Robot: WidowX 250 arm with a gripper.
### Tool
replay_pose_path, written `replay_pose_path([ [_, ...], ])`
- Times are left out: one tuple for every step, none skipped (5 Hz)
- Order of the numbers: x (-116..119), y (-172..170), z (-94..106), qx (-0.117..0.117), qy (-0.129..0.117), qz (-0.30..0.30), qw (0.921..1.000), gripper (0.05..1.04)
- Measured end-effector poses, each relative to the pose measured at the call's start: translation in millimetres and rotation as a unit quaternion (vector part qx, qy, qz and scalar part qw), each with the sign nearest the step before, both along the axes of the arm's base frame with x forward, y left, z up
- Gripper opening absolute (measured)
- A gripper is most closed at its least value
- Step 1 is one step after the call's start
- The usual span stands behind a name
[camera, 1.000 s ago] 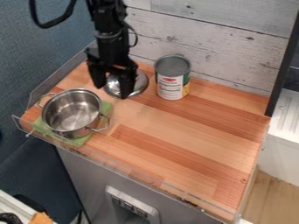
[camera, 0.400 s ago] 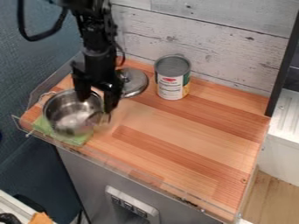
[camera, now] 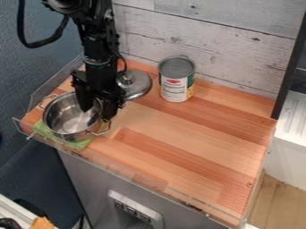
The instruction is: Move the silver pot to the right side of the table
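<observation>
The silver pot (camera: 62, 120) stands upright at the table's left end, on a green cloth (camera: 79, 145). Over the pot's right edge is my gripper (camera: 99, 111), one finger inside the pot and the other outside near the right handle. Its fingers are close together with the rim between them, shut on it. The arm hides part of the pot's back right rim.
A metal lid (camera: 136, 85) lies just behind and right of the gripper. A can (camera: 176, 80) stands farther right by the white plank wall. Low clear guards edge the wooden table (camera: 191, 129) at left and front.
My gripper has moved left and down from above the lid area to the pot's right rim, and its fingers have drawn closer together. The pot stands about where it was.
</observation>
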State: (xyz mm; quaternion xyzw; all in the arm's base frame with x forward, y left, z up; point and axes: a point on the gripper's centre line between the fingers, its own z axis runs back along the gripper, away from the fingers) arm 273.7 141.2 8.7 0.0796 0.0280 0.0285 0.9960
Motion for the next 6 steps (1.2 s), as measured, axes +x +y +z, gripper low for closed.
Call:
replay_pose_path([
  [0, -1, 2.7, 0.003, -0.004, 0.0, 1.0, 0.426],
  [0, -1, 2.9, 0.002, -0.004, 0.004, 1.0, 0.201],
  [4, -2, 16.6, 0.009, -0.024, 0.005, 0.9997, 0.086],
  [9, -22, 29.5, 0.013, -0.044, -0.018, 0.9988, 0.071],
  [13, -53, 56.3, 0.022, -0.082, -0.064, 0.9943, 0.071],
  [15, -97, 77.3, -0.001, -0.12, -0.118, 0.9857, 0.071],
])
